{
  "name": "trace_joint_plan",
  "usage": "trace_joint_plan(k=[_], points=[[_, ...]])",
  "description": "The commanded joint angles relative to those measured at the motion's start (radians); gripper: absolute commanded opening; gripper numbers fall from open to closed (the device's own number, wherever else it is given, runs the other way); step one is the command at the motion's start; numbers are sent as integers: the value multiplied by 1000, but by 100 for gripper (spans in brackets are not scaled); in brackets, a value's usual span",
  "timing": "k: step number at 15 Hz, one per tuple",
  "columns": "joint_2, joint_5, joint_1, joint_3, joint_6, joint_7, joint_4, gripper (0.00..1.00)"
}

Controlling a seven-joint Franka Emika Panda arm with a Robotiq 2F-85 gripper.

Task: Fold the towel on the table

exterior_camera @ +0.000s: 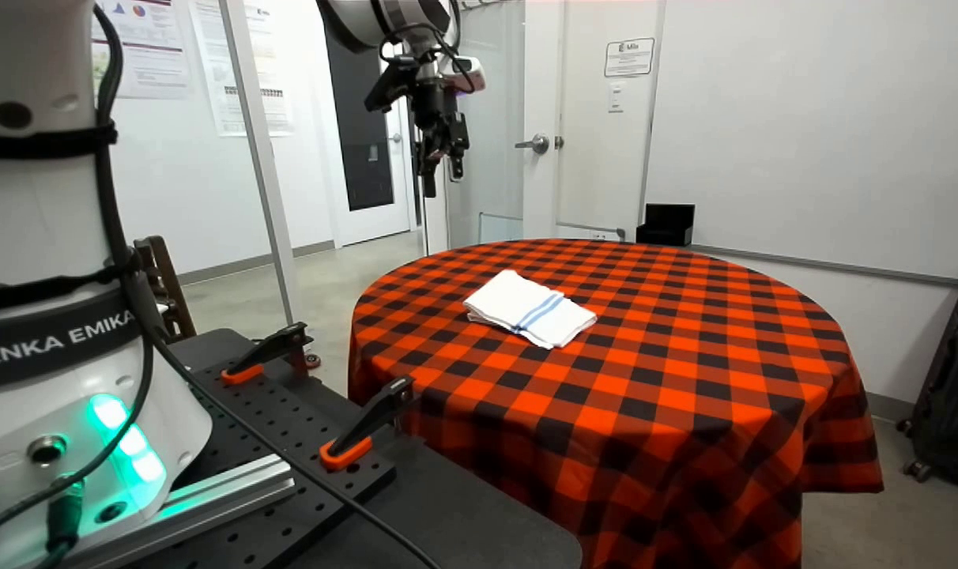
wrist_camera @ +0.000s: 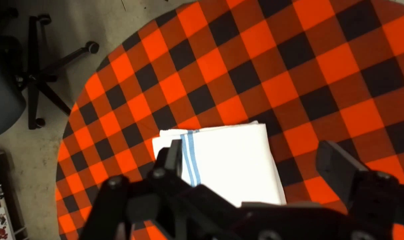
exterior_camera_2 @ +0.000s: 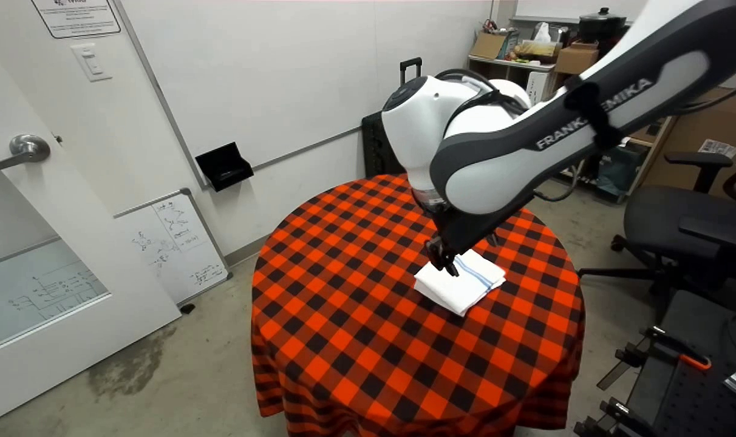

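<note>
The white towel lies folded in layers on the round table, with blue stripes near one end. Its edges do not quite line up. Up in the air hangs the gripper, higher than the towel and well apart from it, with its jaws spread wide. Looking down in the wrist view, I see most of the towel in the space between the two fingers; one finger hides a bit of the striped end, and the gripper's body covers another part. A red and black checked cloth drapes over the table and down its sides. By the wall, a black box sits at the bottom edge of the big whiteboard, and I cannot tell what is in it. Farther back, on a shelf, an open cardboard box has things poking out of its top, too small to name. A black pot there has its lid on, so its inside is hidden. A black suitcase stands near the wall, and a dark chair is near the table.
</note>
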Motion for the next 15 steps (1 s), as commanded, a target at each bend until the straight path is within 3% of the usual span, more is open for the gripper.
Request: trace_joint_plan(k=[1,4,9,10,12,15], points=[[-247,120,-16,36,-1,11,-221,100],[-416,298,-33,64,38,-90,-344,100],[-706,367,-50,89,-14,-69,-483,100],[-566,336,-60,107,-10,-64,-397,100],[-659,351,-70,112,-16,-68,-444,100],[-702,356,-73,114,-17,-70,-474,100]])
